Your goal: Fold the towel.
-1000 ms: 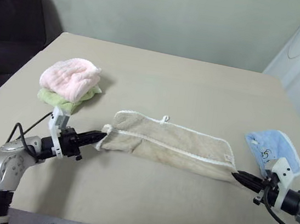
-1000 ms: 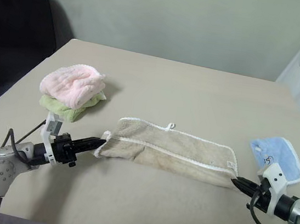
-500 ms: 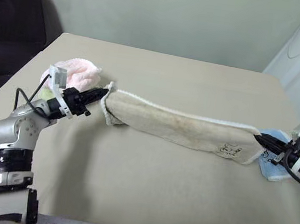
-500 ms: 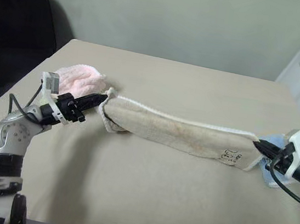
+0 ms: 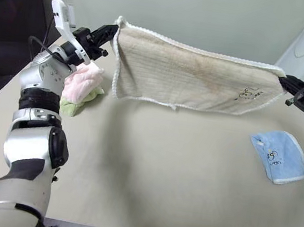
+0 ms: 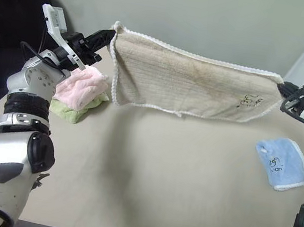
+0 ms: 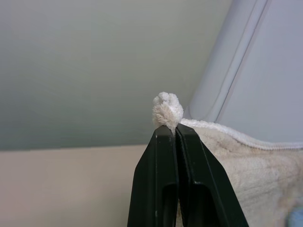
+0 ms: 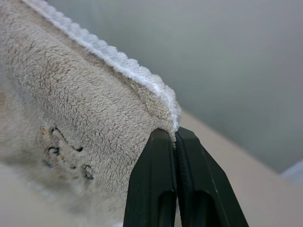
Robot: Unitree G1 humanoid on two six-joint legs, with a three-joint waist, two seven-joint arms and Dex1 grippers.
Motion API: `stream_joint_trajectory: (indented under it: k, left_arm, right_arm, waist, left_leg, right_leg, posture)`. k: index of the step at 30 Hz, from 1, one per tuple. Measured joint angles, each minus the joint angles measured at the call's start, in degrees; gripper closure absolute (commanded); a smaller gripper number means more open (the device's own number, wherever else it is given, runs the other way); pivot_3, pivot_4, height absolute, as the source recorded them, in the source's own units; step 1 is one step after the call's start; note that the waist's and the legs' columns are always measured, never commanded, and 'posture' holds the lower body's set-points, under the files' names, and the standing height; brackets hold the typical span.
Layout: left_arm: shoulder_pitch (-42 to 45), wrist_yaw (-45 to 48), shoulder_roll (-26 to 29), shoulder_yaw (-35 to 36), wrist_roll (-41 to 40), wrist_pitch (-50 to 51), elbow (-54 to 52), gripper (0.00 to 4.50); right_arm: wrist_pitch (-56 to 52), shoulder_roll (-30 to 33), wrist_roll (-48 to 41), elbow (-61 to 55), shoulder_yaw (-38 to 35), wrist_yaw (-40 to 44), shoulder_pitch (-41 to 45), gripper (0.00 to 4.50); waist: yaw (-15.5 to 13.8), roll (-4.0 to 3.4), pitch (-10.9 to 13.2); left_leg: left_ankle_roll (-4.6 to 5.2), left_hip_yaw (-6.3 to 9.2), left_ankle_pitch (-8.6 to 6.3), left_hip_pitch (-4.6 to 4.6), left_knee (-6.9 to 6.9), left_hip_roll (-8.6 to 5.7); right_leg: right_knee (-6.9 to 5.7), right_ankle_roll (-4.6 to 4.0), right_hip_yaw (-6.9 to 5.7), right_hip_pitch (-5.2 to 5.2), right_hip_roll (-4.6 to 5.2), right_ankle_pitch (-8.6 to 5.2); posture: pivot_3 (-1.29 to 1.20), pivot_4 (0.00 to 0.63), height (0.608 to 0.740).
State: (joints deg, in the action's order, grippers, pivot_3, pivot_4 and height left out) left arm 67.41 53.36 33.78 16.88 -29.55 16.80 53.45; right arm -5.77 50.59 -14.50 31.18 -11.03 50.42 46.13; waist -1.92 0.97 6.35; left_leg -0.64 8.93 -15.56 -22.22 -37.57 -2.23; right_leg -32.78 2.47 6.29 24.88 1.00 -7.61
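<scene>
The towel (image 5: 193, 77) hangs in the air above the table (image 5: 149, 175), stretched out as a wide sheet across the upper middle of the frame, its long axis running from upper left to right and sloping slightly down toward the right. The left gripper (image 5: 111, 31) is pressed together on the upper left corner, a tuft of white edging poking out past its fingertips (image 7: 176, 135), and the right gripper (image 5: 284, 81) is likewise pinching the upper right corner, next to the small dark embroidered mark (image 5: 248, 93). Each arm thus holds one end of the top edge, neither nearer the cloth than the other, and the free lower edge (image 5: 159, 101) dangles clear of the tabletop. The next move likely turns on that hanging edge: lowering both corners together toward the bare table should lay it down first, well apart from the blue cloth (image 5: 280, 156) at right and the pink and green cloths (image 5: 83, 85) at left.
</scene>
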Motion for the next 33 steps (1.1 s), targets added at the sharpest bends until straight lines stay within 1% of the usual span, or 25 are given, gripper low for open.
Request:
stream_joint_trajectory:
  k: [2,5,8,10,11,14,16,17,20,23,24,25,28,32,33]
  left_arm:
    - [-1.3,3.0,0.6,-0.3,0.4,-0.4,0.8,4.5]
    - [-7.3,7.7,1.6,-0.5,0.4,0.3,-2.2,4.5]
    - [-19.7,11.1,2.8,-0.7,-1.4,5.8,-13.9,4.5]
    - [-29.0,11.6,3.3,-0.6,-3.7,10.2,-24.8,4.5]
    - [-32.5,11.6,3.7,-0.6,-5.0,12.4,-29.0,4.5]
    - [-42.6,12.4,6.0,-0.6,-7.8,17.4,-43.0,4.5]
    - [-48.3,12.8,7.9,-0.9,-8.9,19.1,-50.4,4.5]
    - [-50.2,12.9,8.5,-1.4,-8.8,19.6,-52.4,4.5]
    - [-54.9,12.8,9.3,-4.7,-6.2,19.0,-54.5,4.5]
    - [-56.0,12.8,9.5,-8.0,-2.4,16.8,-54.5,4.5]
    - [-56.0,12.9,10.0,-9.1,-1.5,15.9,-54.5,4.5]
    - [-56.0,13.3,10.4,-9.8,-0.6,15.0,-54.6,4.5]
    - [-56.4,14.1,11.6,-11.6,1.5,12.8,-54.8,4.5]
    - [-56.5,15.1,12.0,-12.6,2.3,12.0,-54.8,4.5]
    - [-56.5,15.3,12.1,-12.7,2.3,12.0,-54.8,4.27]
  right_arm:
    - [0.0,0.5,-0.9,-2.2,-0.6,1.4,-3.3,4.46]
    - [-2.1,0.8,-4.0,-9.8,-2.6,4.2,-14.5,4.46]
    - [-7.1,0.9,-8.0,-21.1,-6.5,6.6,-31.0,4.46]
    - [-10.1,0.9,-10.0,-27.5,-9.5,7.4,-40.4,4.46]
    - [-11.3,0.9,-10.5,-29.3,-10.8,7.5,-43.2,4.46]
    - [-14.1,1.1,-11.2,-33.9,-14.5,7.5,-49.6,4.46]
    - [-15.0,1.1,-11.2,-36.3,-15.4,7.2,-52.5,4.46]
    - [-15.3,0.8,-11.2,-36.7,-15.4,7.0,-53.3,4.46]
    - [-15.5,-1.0,-10.9,-37.6,-14.4,5.6,-53.8,4.46]
    - [-15.6,-1.8,-10.2,-37.6,-12.5,4.4,-52.6,4.46]
    - [-15.6,-2.0,-10.0,-37.6,-12.2,4.0,-52.0,4.46]
    - [-15.6,-2.1,-10.0,-37.6,-11.9,3.7,-51.7,4.46]
    - [-15.5,-2.3,-9.8,-37.6,-10.9,3.2,-50.9,4.46]
    - [-15.5,-3.0,-9.4,-37.6,-10.4,2.3,-50.7,4.46]
    - [-15.5,-3.2,-9.3,-37.6,-10.3,2.2,-50.7,4.49]
  waist:
    - [-0.1,0.03,0.0]
    - [-0.4,0.01,0.0]
    - [-0.6,0.03,0.0]
    - [-0.5,0.05,0.0]
    - [-0.4,0.08,0.0]
    - [0.1,0.12,0.1]
    - [0.4,0.11,0.1]
    - [0.4,0.1,0.1]
    - [0.5,0.03,0.1]
    - [0.4,0.05,0.1]
    - [0.4,0.05,0.0]
    - [0.4,0.04,0.0]
    - [0.4,0.0,-0.2]
    - [0.4,-0.03,-0.2]
    - [0.4,-0.04,-0.2]
  left_leg:
    - [-0.13,0.02,0.08,-0.01,0.12,0.02]
    - [-0.18,-0.02,0.14,0.04,0.16,0.0]
    - [-0.12,-0.11,0.15,-0.02,0.08,-0.05]
    - [-0.26,-0.16,0.03,-0.14,-0.04,-0.06]
    - [-0.72,-0.16,-0.25,-0.18,-0.2,-0.06]
    - [-0.8,-0.15,-0.31,-0.27,-0.51,-0.01]
    - [-0.82,-0.15,-0.35,-0.27,-0.5,0.02]
    - [-0.81,-0.15,-0.36,-0.26,-0.52,0.01]
    - [-0.74,-0.22,-0.4,-0.3,-0.52,-0.03]
    - [-0.72,-0.19,-0.43,-0.42,-0.52,-0.02]
    - [-0.72,-0.19,-0.44,-0.44,-0.49,-0.03]
    - [-0.71,-0.2,-0.49,-0.4,-0.46,-0.03]
    - [-0.71,-0.18,-0.68,-0.24,-0.37,-0.02]
    - [-0.73,-0.13,-0.7,-0.28,-0.38,-0.01]
    - [-0.73,-0.13,-0.7,-0.3,-0.39,-0.01]
  right_leg:
    - [0.09,0.05,-0.07,-0.02,0.01,-0.02]
    - [0.17,0.09,-0.08,-0.12,0.03,-0.06]
    - [0.2,0.06,-0.04,-0.16,0.05,-0.09]
    - [0.19,0.2,0.01,-0.12,0.05,-0.22]
    - [0.12,0.49,0.02,-0.09,0.04,-0.49]
    - [-0.06,0.49,0.06,-0.03,-0.04,-1.06]
    - [-0.07,0.47,0.1,0.0,-0.04,-1.66]
    - [-0.08,0.51,0.11,-0.01,-0.04,-1.72]
    - [-0.13,0.51,0.17,0.09,0.06,-1.73]
    - [-0.27,0.33,0.15,0.24,0.08,-1.6]
    - [-0.32,-0.22,0.14,0.27,0.08,-1.24]
    - [-0.32,-0.48,0.12,0.27,0.08,-0.95]
    - [-0.33,-0.48,0.1,0.19,0.07,-0.78]
    - [-0.37,-0.35,0.08,0.24,0.05,-0.86]
    - [-0.37,-0.33,0.08,0.26,0.05,-0.87]
  posture:
    - [0.0,0.15,0.74]
    - [0.0,0.15,0.74]
    - [0.0,0.15,0.74]
    - [0.0,0.15,0.74]
    - [0.0,0.15,0.74]
    - [0.0,0.15,0.74]
    - [0.0,0.15,0.74]
    - [0.0,0.15,0.74]
    - [0.0,0.15,0.74]
    - [0.0,0.15,0.74]
    - [0.0,0.15,0.74]
    - [0.0,0.15,0.74]
    - [0.0,0.15,0.74]
    - [0.0,0.15,0.74]
    - [0.0,0.15,0.74]
